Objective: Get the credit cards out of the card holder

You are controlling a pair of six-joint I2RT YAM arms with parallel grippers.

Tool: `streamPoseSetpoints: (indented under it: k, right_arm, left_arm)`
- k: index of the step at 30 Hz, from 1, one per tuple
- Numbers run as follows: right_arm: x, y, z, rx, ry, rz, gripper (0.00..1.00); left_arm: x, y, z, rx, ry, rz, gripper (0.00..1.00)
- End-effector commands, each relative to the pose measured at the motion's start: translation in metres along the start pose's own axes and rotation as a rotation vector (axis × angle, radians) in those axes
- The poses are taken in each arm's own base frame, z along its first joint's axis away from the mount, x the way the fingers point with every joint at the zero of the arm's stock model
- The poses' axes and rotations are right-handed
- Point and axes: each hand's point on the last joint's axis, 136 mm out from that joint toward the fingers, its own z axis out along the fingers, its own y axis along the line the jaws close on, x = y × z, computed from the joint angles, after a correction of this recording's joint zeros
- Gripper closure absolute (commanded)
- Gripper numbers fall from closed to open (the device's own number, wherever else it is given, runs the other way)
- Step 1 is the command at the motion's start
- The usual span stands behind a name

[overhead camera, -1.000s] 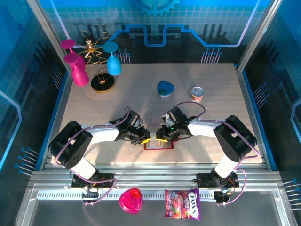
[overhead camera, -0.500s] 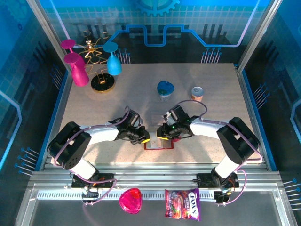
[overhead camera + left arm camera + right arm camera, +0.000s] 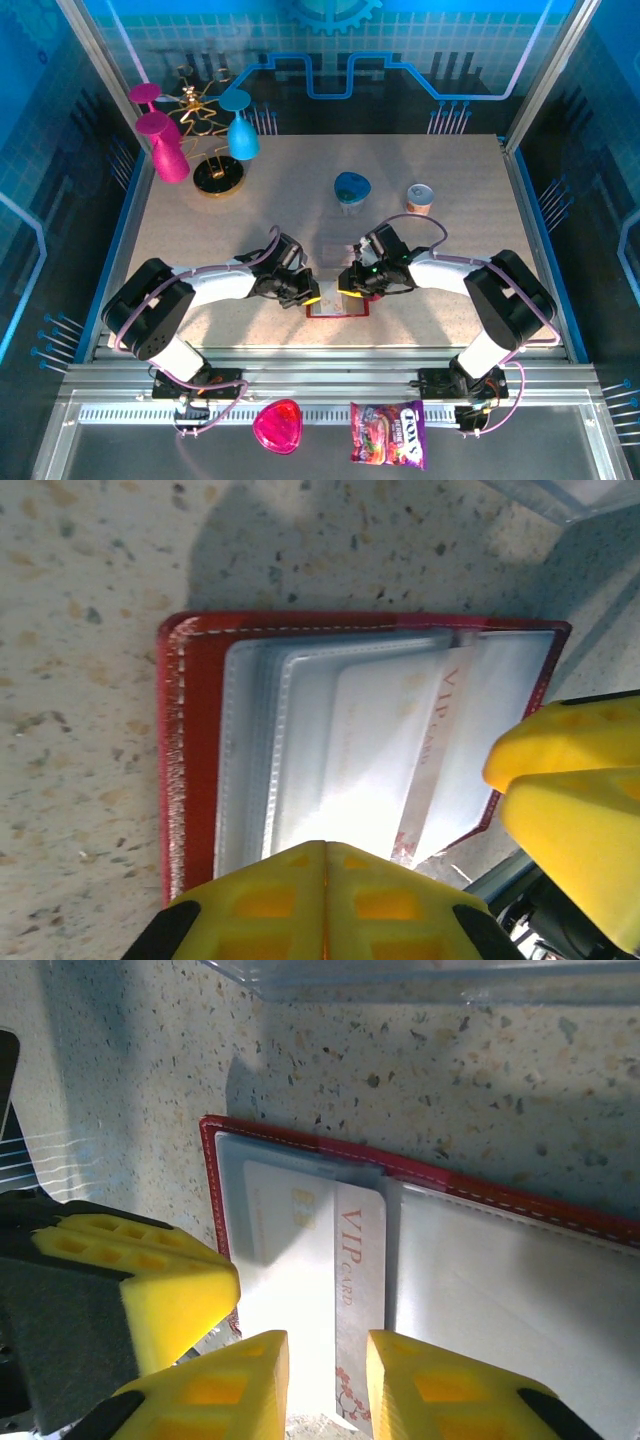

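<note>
The dark red card holder [image 3: 338, 306] lies open on the table between both arms, its pale pockets [image 3: 300, 750] facing up. A white credit card [image 3: 340, 1260] printed "VIP" sits partly in a pocket, its flowered end sticking out past the holder's edge. My right gripper [image 3: 328, 1370] is open just above that end, and the card [image 3: 400, 750] shows in the gap between its yellow fingers. My left gripper [image 3: 325, 865] is shut with nothing between its fingers, its tips at the holder's edge, beside the right gripper's fingers [image 3: 560, 780].
A clear plastic tray [image 3: 420, 980] lies just beyond the holder. Farther back stand a blue heart-shaped dish [image 3: 351, 188], a small can [image 3: 419, 199] and a gold stand [image 3: 218, 175] with pink and blue glasses. A pink heart dish [image 3: 278, 425] and candy bag [image 3: 388, 435] lie on the front rail.
My left gripper has closed fully at the holder's edge. My right gripper has edged slightly to the right over the holder, its opening unchanged.
</note>
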Motion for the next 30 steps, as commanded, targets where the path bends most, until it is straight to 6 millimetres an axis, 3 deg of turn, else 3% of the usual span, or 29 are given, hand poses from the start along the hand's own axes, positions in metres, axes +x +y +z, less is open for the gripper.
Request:
streamPoseSetpoints:
  k: [1,30]
  right_arm:
    - [0.004,-0.008,0.004,-0.005,0.027,0.01,0.73]
    - [0.008,-0.014,0.015,-0.032,0.051,0.04,0.81]
  left_arm:
    - [0.0,0.008,0.002,-0.057,0.001,0.021,0.94]
    - [0.002,0.014,0.005,-0.076,0.013,0.009,0.94]
